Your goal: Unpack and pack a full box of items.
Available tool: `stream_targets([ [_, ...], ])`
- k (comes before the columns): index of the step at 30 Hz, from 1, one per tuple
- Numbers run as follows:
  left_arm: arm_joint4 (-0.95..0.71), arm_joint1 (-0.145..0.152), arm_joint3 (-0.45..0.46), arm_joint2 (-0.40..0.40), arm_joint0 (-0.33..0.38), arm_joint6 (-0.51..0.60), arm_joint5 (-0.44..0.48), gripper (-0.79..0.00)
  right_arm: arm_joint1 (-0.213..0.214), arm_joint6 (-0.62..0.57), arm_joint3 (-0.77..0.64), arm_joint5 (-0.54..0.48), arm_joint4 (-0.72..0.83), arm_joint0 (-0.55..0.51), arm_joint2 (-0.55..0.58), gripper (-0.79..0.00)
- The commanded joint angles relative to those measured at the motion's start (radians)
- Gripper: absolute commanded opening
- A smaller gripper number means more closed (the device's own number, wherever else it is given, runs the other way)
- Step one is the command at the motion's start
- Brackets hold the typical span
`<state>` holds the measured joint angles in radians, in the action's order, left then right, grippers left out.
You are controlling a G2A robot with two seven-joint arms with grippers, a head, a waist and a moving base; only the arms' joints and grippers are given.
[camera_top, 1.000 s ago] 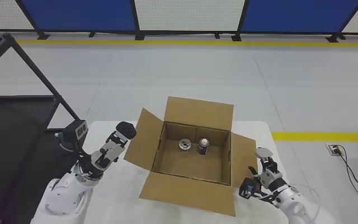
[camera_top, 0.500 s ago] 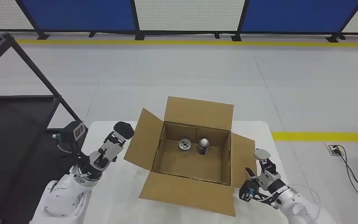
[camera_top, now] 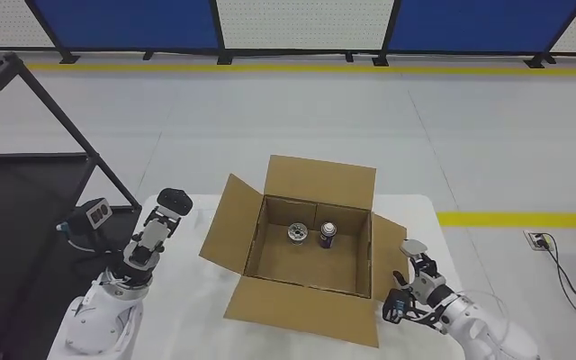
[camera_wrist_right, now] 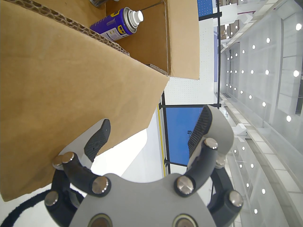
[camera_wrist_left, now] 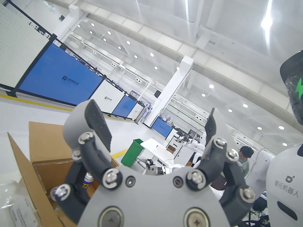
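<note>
Your left gripper (camera_wrist_left: 153, 121) hangs open, raised beside the box's (camera_top: 301, 263) left flap. Your right gripper (camera_wrist_right: 151, 131) is open at its right flap. Inside sit a blue-labelled spray can (camera_top: 328, 234) and a metal hub (camera_top: 296, 233). The table (camera_top: 198, 301) is white, with blue partitions (camera_top: 126, 22) beyond.

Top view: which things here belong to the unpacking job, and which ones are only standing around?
Belong to the job: cardboard box, spray can, metal hub, left gripper, right gripper.
Only around: black rack, blue panels, yellow floor line, floor socket.
</note>
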<state>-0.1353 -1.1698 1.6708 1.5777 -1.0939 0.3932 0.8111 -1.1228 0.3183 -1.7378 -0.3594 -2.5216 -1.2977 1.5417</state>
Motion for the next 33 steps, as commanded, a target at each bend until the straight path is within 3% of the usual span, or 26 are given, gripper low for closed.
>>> stream_targets([
  [1, -0.001, 0.001, 0.001, 0.001, 0.000, 0.002, -0.002, 0.000, 0.001, -0.008, -0.028, 0.012, 0.004, -0.005, 0.011, 0.000],
  [8, -0.010, 0.004, 0.002, 0.011, -0.006, -0.009, 0.014, 0.000, 0.005, -0.024, -0.202, 0.056, 0.071, -0.049, 0.076, 0.000],
  [14, -0.007, 0.005, 0.004, 0.041, -0.033, -0.054, 0.031, 0.000, 0.006, -0.044, -0.310, 0.033, 0.085, -0.027, 0.055, 0.000],
  [20, 0.002, 0.007, 0.025, 0.080, -0.082, -0.084, 0.036, 0.000, 0.004, -0.103, -0.321, -0.011, 0.086, 0.006, 0.026, 0.000],
  [33, 0.001, 0.007, 0.040, 0.075, -0.084, -0.087, 0.020, 0.000, 0.002, -0.092, -0.346, -0.026, 0.143, 0.023, 0.000, 0.000],
])
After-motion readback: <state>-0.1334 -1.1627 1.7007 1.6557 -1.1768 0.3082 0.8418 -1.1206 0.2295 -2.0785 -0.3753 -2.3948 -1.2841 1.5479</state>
